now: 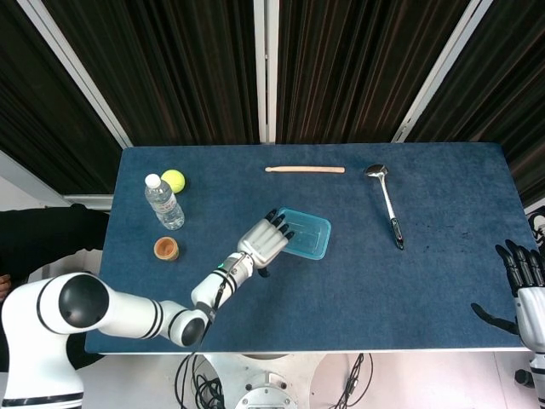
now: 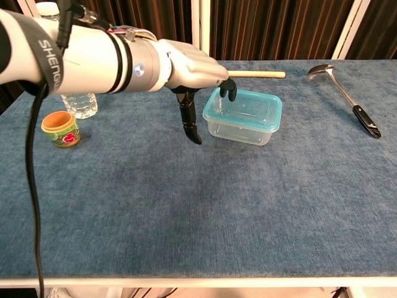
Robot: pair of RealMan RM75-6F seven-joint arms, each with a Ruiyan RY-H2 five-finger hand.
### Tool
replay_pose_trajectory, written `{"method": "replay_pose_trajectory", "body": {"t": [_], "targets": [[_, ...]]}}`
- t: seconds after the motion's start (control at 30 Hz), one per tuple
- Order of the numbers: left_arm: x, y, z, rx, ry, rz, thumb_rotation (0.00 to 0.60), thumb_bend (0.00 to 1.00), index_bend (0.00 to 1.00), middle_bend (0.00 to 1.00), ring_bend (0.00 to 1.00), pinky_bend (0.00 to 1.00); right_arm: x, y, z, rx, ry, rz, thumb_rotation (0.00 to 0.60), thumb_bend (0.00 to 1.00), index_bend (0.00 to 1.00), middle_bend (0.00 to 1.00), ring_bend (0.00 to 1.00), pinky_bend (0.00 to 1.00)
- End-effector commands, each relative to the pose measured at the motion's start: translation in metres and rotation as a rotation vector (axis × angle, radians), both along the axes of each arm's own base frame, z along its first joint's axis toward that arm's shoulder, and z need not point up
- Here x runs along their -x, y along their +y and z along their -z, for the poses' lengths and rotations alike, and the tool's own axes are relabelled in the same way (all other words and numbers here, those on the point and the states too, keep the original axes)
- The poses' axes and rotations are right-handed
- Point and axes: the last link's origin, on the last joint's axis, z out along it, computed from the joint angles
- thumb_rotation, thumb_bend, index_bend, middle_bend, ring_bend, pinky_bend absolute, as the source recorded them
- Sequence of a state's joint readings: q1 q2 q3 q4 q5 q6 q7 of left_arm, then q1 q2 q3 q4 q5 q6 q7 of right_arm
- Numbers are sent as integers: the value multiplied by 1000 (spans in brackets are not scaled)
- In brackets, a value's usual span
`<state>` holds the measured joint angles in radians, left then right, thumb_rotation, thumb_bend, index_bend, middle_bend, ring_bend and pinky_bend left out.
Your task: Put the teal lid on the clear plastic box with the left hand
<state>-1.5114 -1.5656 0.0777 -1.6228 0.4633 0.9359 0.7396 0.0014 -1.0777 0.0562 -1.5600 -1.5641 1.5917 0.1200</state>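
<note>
The clear plastic box stands near the table's middle with the teal lid lying flat on top of it. My left hand hovers at the box's left end, holding nothing, with its fingers spread. Its dark fingertips sit over the lid's left corner; I cannot tell whether they touch it. The thumb hangs down beside the box. My right hand rests at the table's near right corner with fingers apart and empty, showing only in the head view.
A water bottle, a yellow ball and a small orange pot stand at the left. A wooden stick lies at the back; a ladle lies to the right.
</note>
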Motion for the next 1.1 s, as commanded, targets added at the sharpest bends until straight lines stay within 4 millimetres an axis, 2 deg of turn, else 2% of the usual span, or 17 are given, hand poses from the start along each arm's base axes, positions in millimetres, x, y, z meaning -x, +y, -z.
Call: {"method": "replay_pose_trajectory", "body": {"t": [0.03, 0.4, 0.67, 0.9, 1.1], "targets": [[3, -7, 0, 5, 7, 6, 453, 0, 171, 148, 14, 0, 0, 1, 0, 2, -1, 0, 600, 43, 0, 0, 0, 0], [13, -18, 16, 24, 49, 6, 453, 0, 179, 148, 14, 0, 1, 2, 0, 1, -2, 1, 600, 42, 0, 0, 0, 0], [16, -20, 18, 25, 45, 2, 453, 0, 179, 148, 14, 0, -1, 1, 1, -3, 0, -3, 600, 42, 0, 0, 0, 0], [0, -23, 12, 22, -18, 49, 457, 0, 179, 148, 14, 0, -1, 2, 0, 3, -1, -4, 600, 42, 0, 0, 0, 0], [-22, -24, 24, 43, -67, 120, 466, 0, 179, 148, 14, 0, 0, 3, 0, 3, -2, 0, 600, 43, 0, 0, 0, 0]]}}
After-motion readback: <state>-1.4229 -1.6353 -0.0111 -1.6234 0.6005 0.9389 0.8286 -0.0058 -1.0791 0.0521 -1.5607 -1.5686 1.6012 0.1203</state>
